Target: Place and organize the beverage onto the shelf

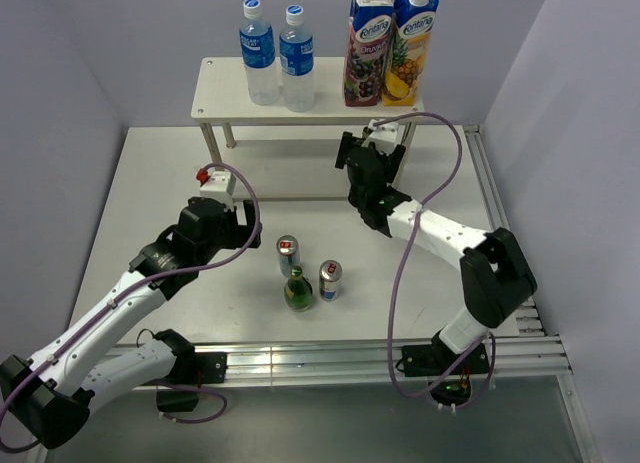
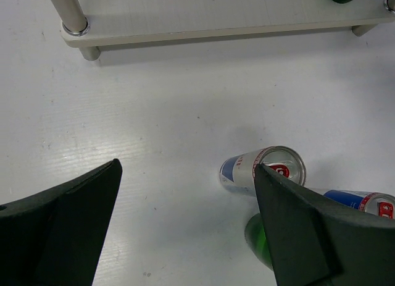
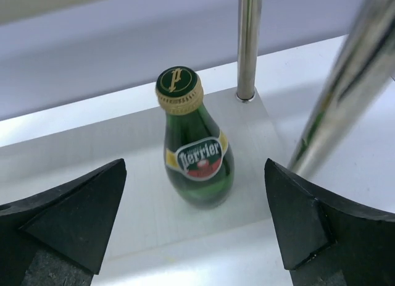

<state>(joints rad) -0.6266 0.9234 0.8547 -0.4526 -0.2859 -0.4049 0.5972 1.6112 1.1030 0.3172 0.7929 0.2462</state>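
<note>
Overhead, four drinks are standing atop the shelf; two cans and a bottle are waiting on the counter. Left wrist: my left hand is hanging open, empty. Right wrist: my right hand is gaping, not gripping, around a Perrier bottle on the lower board.

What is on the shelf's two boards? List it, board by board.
Top board: two water bottles and two juice cartons, upright. Lower board: one green Perrier bottle, upright beside a leg. The top board covers the rest from above.
</note>
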